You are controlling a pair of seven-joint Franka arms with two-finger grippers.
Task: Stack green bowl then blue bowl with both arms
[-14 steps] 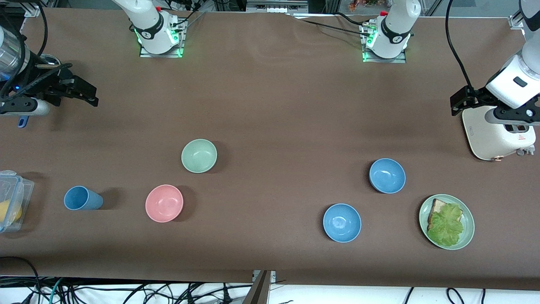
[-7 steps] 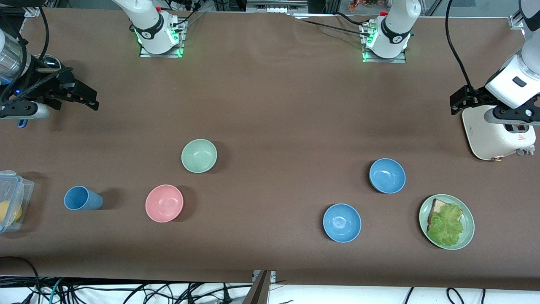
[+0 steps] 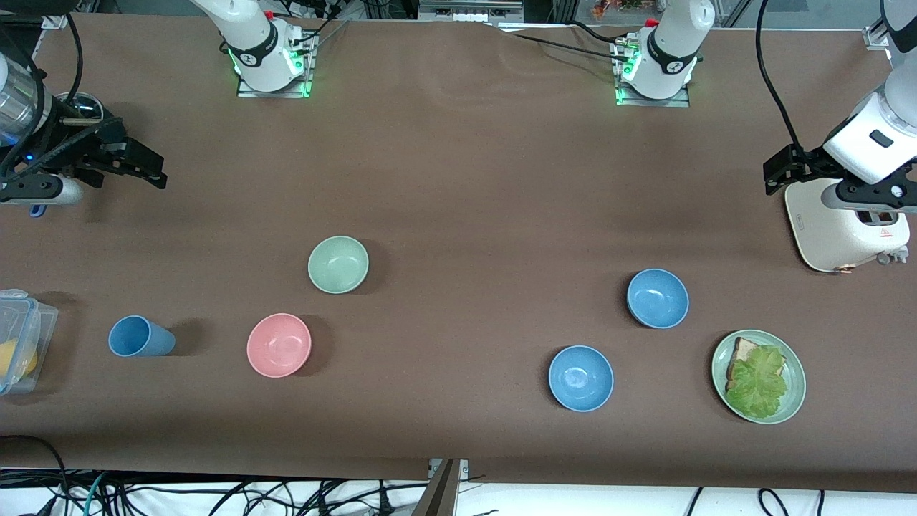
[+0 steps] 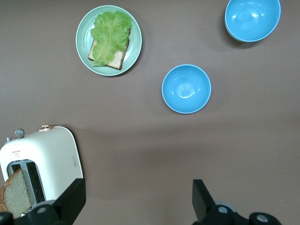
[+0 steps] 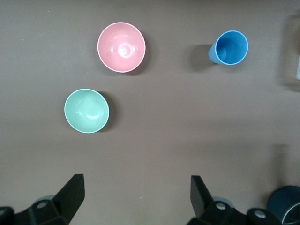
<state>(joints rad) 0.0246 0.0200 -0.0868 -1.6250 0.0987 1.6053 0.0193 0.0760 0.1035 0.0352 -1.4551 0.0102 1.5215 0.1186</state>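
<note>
The green bowl (image 3: 338, 264) (image 5: 86, 110) sits upright on the brown table, toward the right arm's end. Two identical blue bowls stand toward the left arm's end: one (image 3: 658, 298) (image 4: 252, 19) farther from the front camera, the other (image 3: 581, 378) (image 4: 186, 88) nearer to it. My right gripper (image 3: 154, 166) (image 5: 136, 192) hangs open and holds nothing, up over the table's edge at its own end. Beside the toaster, my left gripper (image 3: 772, 175) (image 4: 138, 192) is also open, with nothing between its fingers. Neither gripper touches a bowl.
A pink bowl (image 3: 279, 345) and a blue cup (image 3: 140, 337) stand nearer the front camera than the green bowl. A pale green plate (image 3: 795, 373) with bread and lettuce and a white toaster (image 3: 845, 229) sit at the left arm's end. A clear container (image 3: 18, 344) is at the right arm's end.
Both grippers have shifted only slightly and stayed open. None of the bowls has moved.
</note>
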